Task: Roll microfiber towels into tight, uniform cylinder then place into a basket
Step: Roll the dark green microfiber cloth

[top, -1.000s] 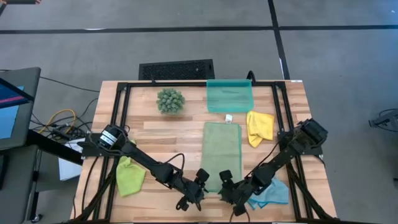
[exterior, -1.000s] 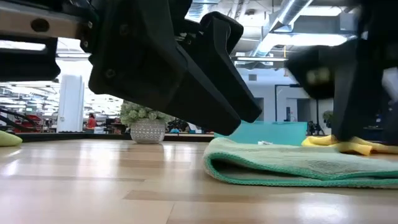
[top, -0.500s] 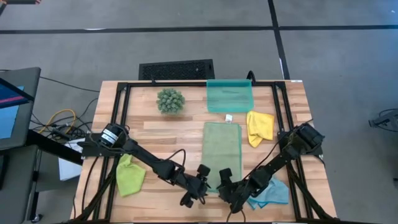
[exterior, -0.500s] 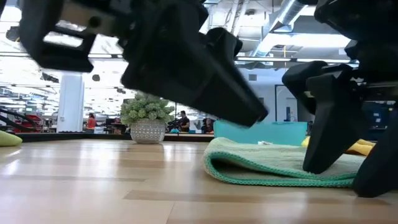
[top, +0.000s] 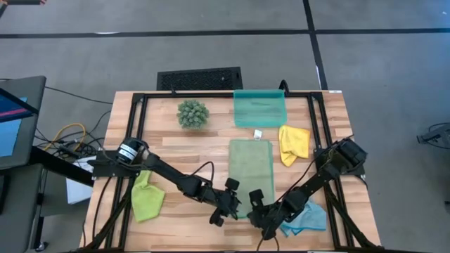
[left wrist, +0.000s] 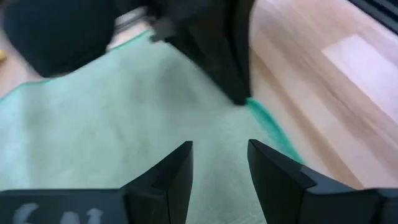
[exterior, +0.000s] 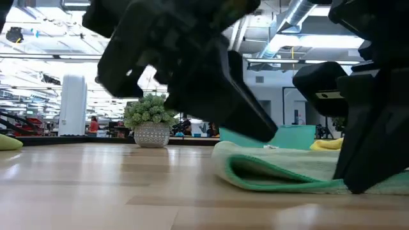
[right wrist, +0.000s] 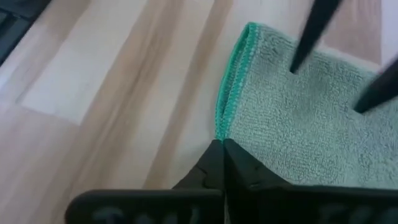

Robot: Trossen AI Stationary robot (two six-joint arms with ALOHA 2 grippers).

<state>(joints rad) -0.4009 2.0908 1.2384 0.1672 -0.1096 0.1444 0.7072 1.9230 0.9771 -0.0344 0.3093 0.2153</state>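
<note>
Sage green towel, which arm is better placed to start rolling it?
Probably the right: the right gripper is shut on the sage green towel at its near edge, while the left gripper hangs open above it.

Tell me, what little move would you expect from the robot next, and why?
Probably the left gripper should close on its corner of the sage green towel. The right gripper is already shut on the towel's near edge, while the left one hangs open over the cloth. With both corners pinched, the arms could begin rolling it toward the basket.
</note>
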